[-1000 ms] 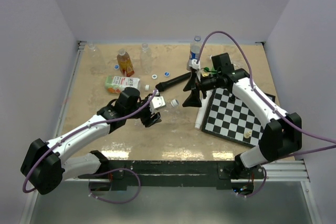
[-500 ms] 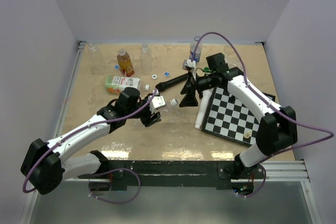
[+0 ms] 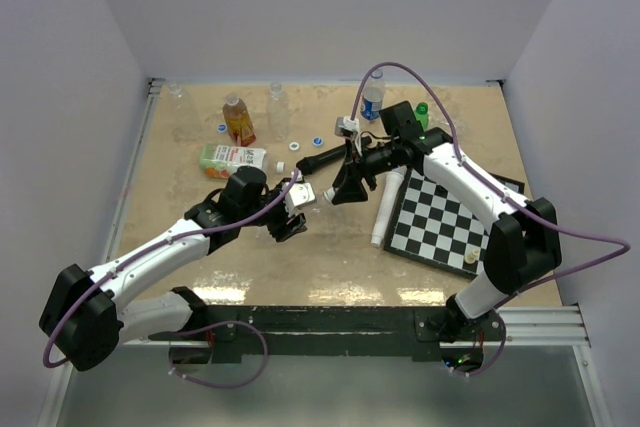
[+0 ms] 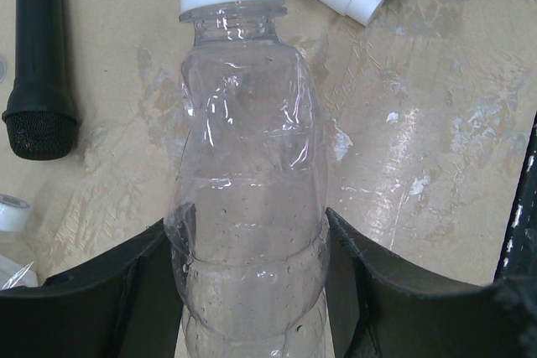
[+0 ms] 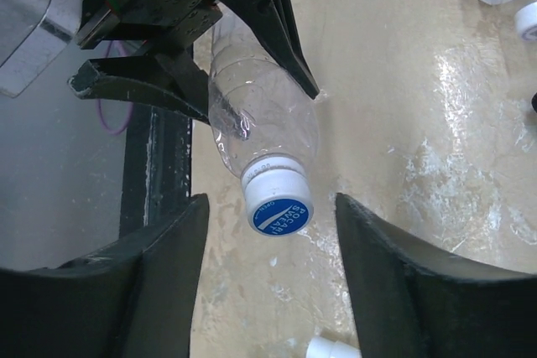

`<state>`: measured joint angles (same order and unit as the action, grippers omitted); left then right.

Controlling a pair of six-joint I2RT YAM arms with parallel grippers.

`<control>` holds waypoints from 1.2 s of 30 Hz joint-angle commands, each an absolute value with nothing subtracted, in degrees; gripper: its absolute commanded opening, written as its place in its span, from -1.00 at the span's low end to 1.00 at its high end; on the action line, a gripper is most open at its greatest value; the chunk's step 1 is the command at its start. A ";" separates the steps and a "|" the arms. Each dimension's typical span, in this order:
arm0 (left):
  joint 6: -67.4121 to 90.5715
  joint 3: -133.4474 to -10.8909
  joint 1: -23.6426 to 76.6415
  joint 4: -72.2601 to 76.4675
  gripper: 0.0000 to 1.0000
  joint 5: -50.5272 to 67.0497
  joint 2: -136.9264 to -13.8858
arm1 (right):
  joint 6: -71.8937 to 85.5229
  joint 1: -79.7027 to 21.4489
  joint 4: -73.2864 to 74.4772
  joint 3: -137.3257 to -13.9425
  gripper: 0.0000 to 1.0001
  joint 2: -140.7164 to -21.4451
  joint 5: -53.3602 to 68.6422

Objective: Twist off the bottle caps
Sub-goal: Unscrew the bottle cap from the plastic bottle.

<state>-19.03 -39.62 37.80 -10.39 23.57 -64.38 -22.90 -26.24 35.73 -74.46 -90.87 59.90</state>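
left gripper (image 4: pixel 250 287) pinches clear crumpled plastic bottle (image 4: pixel 247 157); right gripper (image 5: pixel 270 211), spread, flanks its white round screw cap (image 5: pixel 278 203); next: close, twist.

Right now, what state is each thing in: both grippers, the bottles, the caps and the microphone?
Left gripper, shut on the clear bottle.
Clear bottle, held, dented, cap on.
White cap, on that bottle's neck.
Right gripper, open around that cap.
Amber bottle, upright, capped.
Loose cap, off any bottle.
Microphone, lying flat.
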 commanded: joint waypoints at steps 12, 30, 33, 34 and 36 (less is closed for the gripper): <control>-18.55 -40.25 37.53 -9.14 -0.79 24.26 -63.63 | -31.80 -26.19 39.02 -76.91 -0.98 -91.14 62.14; -18.72 -40.25 37.62 -9.40 -0.78 26.10 -63.28 | -66.53 -30.49 37.82 -72.44 -1.00 -80.96 46.34; -18.63 -40.25 37.53 -9.40 -0.79 26.19 -63.19 | -66.19 -31.11 32.53 -69.88 -1.00 -78.14 43.77; -18.63 -40.25 37.53 -9.23 -0.79 26.19 -63.11 | -65.83 -31.03 32.17 -69.44 -1.00 -77.87 43.68; -18.72 -40.34 37.53 -9.23 -0.79 26.37 -63.19 | -66.27 -31.11 31.73 -67.60 -1.00 -77.09 43.42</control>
